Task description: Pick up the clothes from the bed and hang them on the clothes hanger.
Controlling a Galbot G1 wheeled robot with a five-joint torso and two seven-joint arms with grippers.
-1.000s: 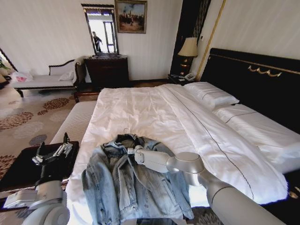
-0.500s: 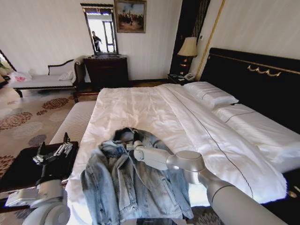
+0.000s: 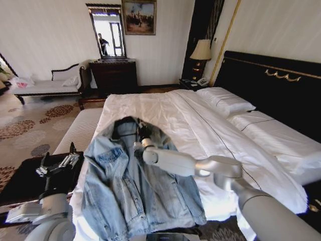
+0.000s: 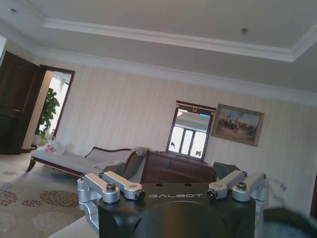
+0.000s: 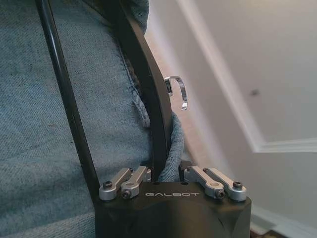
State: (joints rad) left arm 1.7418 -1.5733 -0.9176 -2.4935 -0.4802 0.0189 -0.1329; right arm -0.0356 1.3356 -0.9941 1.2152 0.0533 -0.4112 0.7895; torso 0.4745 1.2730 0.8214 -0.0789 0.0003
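The clothes, a light blue denim jacket (image 3: 135,186), hang lifted above the near end of the bed (image 3: 165,113), collar up and front open toward me. My right gripper (image 3: 139,143) is at the collar. In the right wrist view it (image 5: 163,181) is shut on the black bar of the clothes hanger (image 5: 148,89) together with a fold of the jacket (image 5: 29,124); the hanger's wire hook (image 5: 177,91) sticks out past the bar. My left gripper (image 3: 56,163) stands open and idle at the lower left, apart from the jacket.
A dark bench (image 3: 20,183) sits beside the bed under my left arm. White pillows (image 3: 225,103) and the black headboard (image 3: 271,85) are at the right. A lamp (image 3: 202,51), dresser (image 3: 114,75) and daybed (image 3: 47,86) line the far wall. Patterned carpet lies to the left.
My right gripper has risen with the jacket. The jacket went from lying flat on the sheet to hanging upright, its collar now higher. The left arm stayed put.
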